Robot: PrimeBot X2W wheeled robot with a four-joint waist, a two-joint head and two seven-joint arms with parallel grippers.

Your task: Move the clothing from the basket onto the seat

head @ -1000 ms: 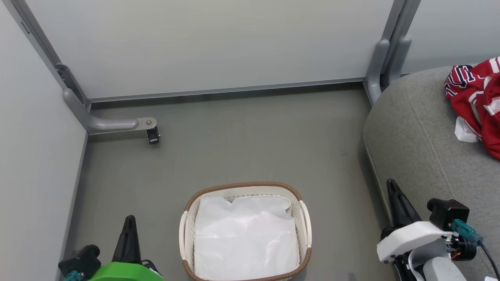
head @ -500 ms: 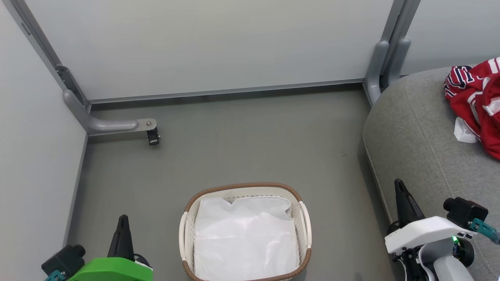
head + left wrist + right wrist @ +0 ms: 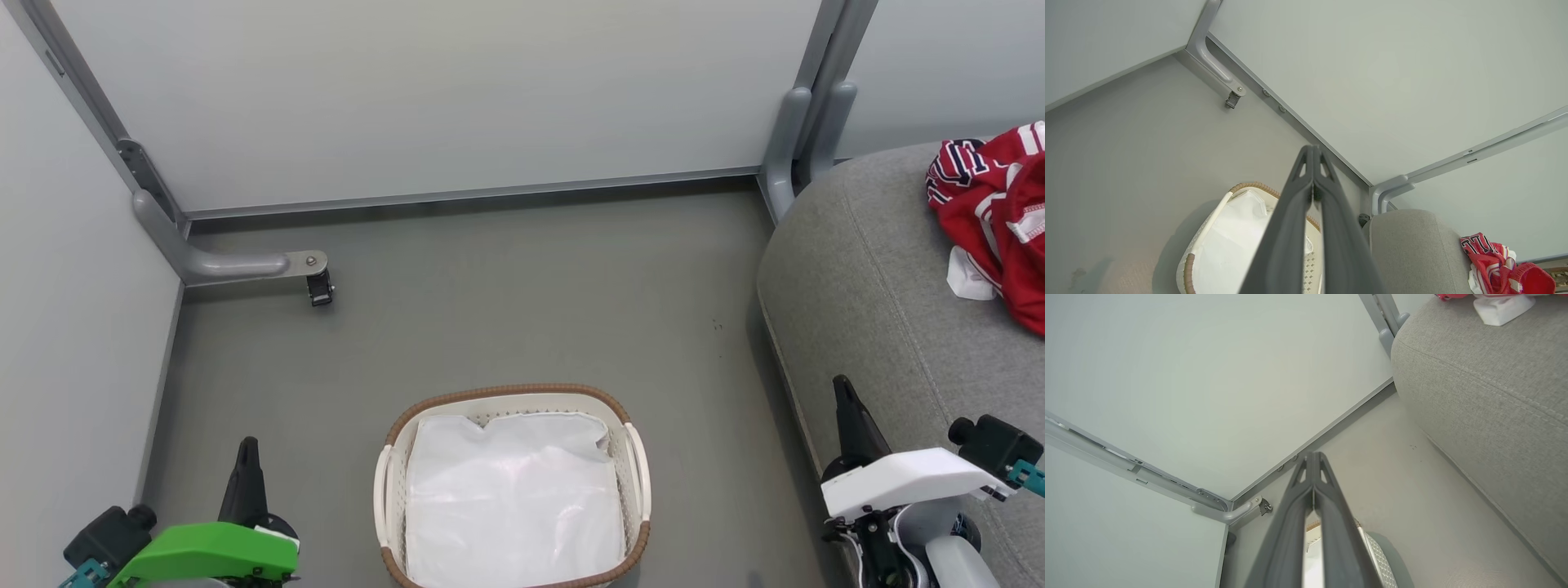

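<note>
The red and white clothing (image 3: 1000, 216) lies bunched on the grey seat (image 3: 882, 302) at the right edge; it also appears in the left wrist view (image 3: 1498, 265). The cream basket (image 3: 637, 469) with its brown rim stands on the floor at bottom centre, holding a white cloth liner (image 3: 510, 498). My left gripper (image 3: 246, 445) is shut and empty, low at the left of the basket. My right gripper (image 3: 841, 384) is shut and empty, beside the seat's front edge. In the wrist views each gripper's tips meet, left (image 3: 1313, 149) and right (image 3: 1313, 455).
Pale partition panels wall in the grey floor (image 3: 490, 310) at the back and left. A grey panel foot with a castor (image 3: 314, 278) juts out at the back left. Two grey posts (image 3: 804, 131) stand by the seat's far corner.
Both arms have shifted slightly sideways in the head view, the left one leftward and the right one rightward. Clothing and basket have stayed where they were.
</note>
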